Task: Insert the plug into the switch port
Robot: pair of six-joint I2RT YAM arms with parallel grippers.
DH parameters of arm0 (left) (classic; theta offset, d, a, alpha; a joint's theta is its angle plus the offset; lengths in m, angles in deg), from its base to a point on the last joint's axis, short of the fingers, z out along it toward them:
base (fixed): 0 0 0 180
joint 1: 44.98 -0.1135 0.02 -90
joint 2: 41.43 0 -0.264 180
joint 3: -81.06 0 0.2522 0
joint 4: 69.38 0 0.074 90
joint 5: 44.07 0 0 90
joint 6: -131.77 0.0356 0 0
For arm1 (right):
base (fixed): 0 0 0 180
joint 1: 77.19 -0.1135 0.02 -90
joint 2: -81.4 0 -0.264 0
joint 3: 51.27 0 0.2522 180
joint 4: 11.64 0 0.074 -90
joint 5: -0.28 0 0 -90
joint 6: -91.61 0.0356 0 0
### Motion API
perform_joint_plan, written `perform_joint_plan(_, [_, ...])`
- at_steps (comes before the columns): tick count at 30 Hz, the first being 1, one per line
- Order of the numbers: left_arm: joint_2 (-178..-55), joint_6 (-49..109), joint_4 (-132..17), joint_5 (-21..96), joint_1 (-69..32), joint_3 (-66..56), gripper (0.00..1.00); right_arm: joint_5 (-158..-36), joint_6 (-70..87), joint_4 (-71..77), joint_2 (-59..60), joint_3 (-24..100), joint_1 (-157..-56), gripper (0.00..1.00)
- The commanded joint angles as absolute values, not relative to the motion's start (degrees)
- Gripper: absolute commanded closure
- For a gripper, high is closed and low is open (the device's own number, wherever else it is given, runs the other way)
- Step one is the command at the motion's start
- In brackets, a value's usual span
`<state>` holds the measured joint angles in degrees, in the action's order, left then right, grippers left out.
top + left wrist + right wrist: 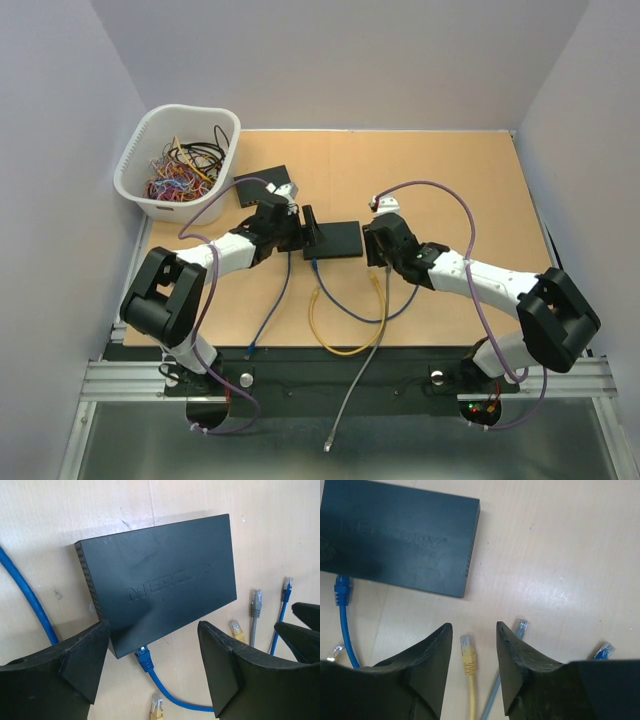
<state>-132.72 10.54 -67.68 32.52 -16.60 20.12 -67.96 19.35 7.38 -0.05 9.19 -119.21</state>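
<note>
While the black switch (338, 238) lies flat at the middle of the table (460, 170), the left gripper (152, 630) is held over its left end with the fingers spread wide and nothing clamped between them. The blue plug (143, 656) is seen butted against the near face of the switch, towards that left end, with its cable trailing off across the table. Whether it is fully seated cannot be told, as the ports are hidden. The right gripper (473, 628) is held over the table near the switch's right end, its fingers likewise parted and empty. A yellow plug (468, 652) lies loose below the gap, and a grey plug (521, 627) lies just beside one finger.
</note>
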Motion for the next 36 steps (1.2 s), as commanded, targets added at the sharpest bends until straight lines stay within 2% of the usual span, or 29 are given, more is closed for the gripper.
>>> perform_joint_plan(1, [-128.4, 12.1, -65.8, 33.5, -16.8, 21.2, 0.18, -72.3, 21.3, 9.9, 0.7, 8.2, -119.4, 0.57])
perform_joint_plan(8, [-126.6, 12.1, -65.3, 34.2, -16.9, 21.7, 0.18, -75.6, 22.4, 12.6, -1.1, 6.4, -119.4, 0.59])
perform_joint_plan(13, [-126.3, 12.1, -65.1, 34.2, -16.9, 21.4, 0.18, -76.1, 23.0, 14.3, -1.5, 6.4, -119.5, 0.5])
perform_joint_plan(17, [-126.3, 12.2, -64.9, 34.3, -16.9, 21.4, 0.18, -77.3, 23.2, 14.5, -2.3, 6.4, -119.5, 0.48])
perform_joint_plan(27, [-126.6, 12.3, -64.8, 34.2, -17.1, 21.7, 0.18, -76.9, 23.9, 15.7, -4.6, 6.9, -120.2, 0.49])
perform_joint_plan(36, [-126.8, 12.4, -65.0, 34.2, -17.1, 21.9, 0.18, -73.6, 23.8, 16.7, -7.5, 8.3, -123.2, 0.55])
